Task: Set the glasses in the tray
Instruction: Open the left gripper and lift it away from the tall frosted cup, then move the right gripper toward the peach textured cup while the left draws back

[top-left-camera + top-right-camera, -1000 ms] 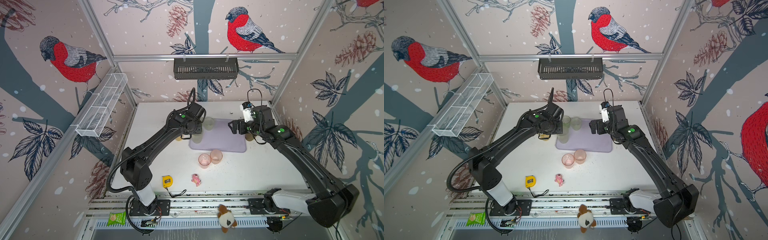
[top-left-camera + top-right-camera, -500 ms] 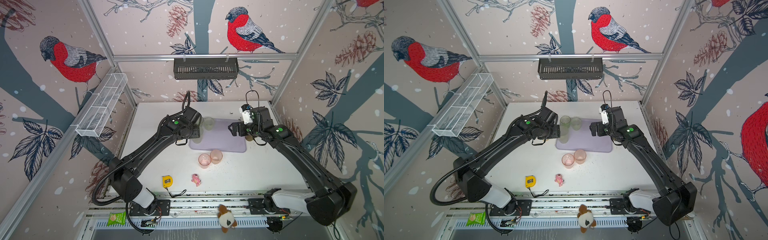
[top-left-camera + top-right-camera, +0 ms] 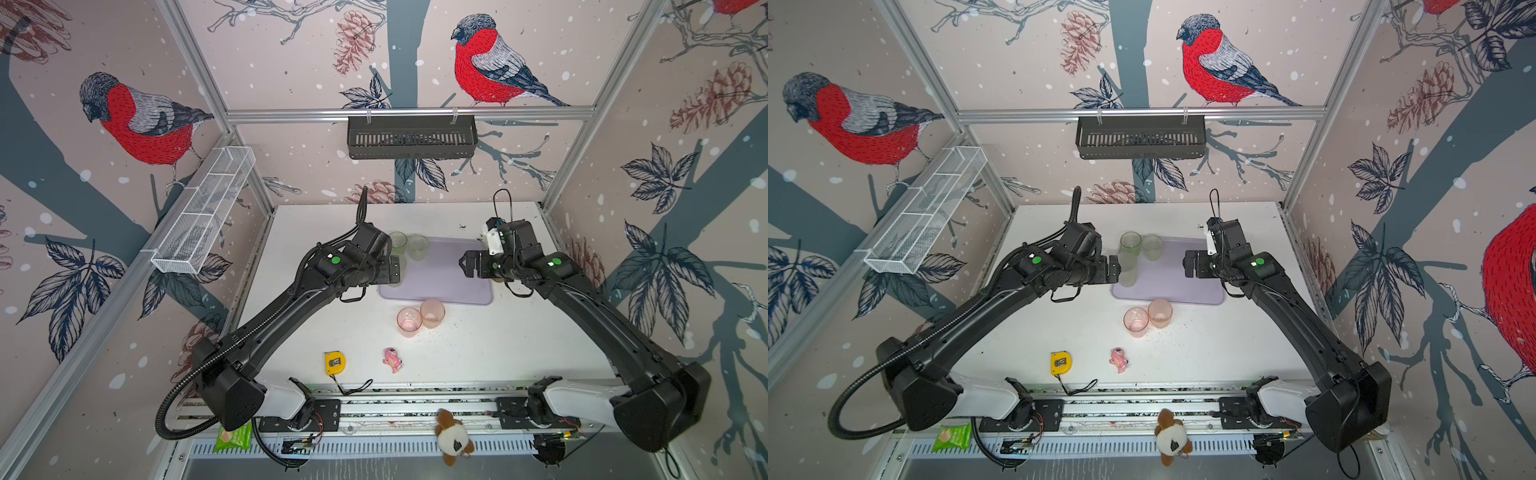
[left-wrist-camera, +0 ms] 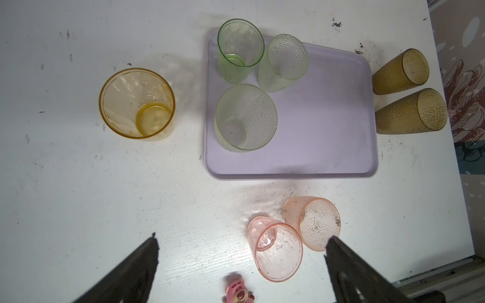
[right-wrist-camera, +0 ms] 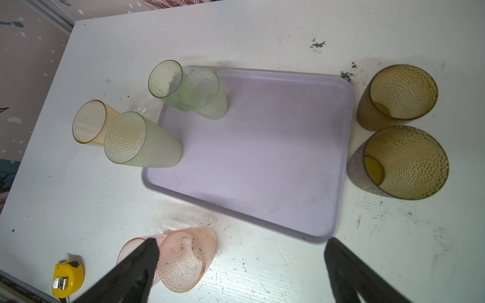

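Backing away from the tray (image 4: 328,131), the left gripper (image 3: 1115,269) now hangs level with its left edge, jaws spread wide and empty, where a second ago it sat over that edge with a frosted tumbler (image 4: 245,118) between them. That tumbler stands upright just inside the rim, released.

Two more glasses share the tray: a green one (image 4: 240,49) and a second frosted one (image 4: 284,63), close together in the far left corner. Packing all three along one side looks deliberate, since it leaves the middle and right of the tray bare for the rest.

Five remain on the white surface (image 4: 78,183):
- an amber-yellow glass (image 4: 136,103), off the tray's left side, nearest the left arm
- two dark brown glasses (image 4: 400,70) (image 4: 410,111), side by side just past the right edge
- two pink glasses (image 4: 275,251) (image 4: 311,223), together in front of the near edge

The right gripper (image 3: 467,264) hovers above the tray's right side, jaws fully apart and holding nothing. It is probably placed there for the brown pair, its nearest targets.
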You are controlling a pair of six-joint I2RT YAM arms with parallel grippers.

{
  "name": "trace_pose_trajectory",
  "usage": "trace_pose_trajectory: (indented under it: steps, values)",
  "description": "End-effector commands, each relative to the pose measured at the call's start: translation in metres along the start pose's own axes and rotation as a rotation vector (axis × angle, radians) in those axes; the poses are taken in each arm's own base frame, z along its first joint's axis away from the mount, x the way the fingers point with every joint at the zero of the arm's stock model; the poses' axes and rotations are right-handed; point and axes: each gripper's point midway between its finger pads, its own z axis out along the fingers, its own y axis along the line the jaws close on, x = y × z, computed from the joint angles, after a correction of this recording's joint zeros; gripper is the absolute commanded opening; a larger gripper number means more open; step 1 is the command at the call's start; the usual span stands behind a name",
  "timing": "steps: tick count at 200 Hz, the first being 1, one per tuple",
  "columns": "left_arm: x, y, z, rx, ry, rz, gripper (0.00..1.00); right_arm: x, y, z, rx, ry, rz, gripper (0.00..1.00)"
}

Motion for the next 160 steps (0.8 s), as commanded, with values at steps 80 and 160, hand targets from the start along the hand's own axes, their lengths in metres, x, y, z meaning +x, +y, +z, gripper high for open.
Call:
trace_pose_trajectory:
  steps: [80,160]
  values:
    - [0.019,-0.013,-0.006,0.171,-0.038,0.077,0.99,0.052,-0.006,0.022,0.109,0.204,0.074,1.00]
    - [0.030,-0.005,-0.010,0.175,-0.052,0.122,0.99,0.089,0.020,0.046,0.006,0.334,-0.008,1.00]
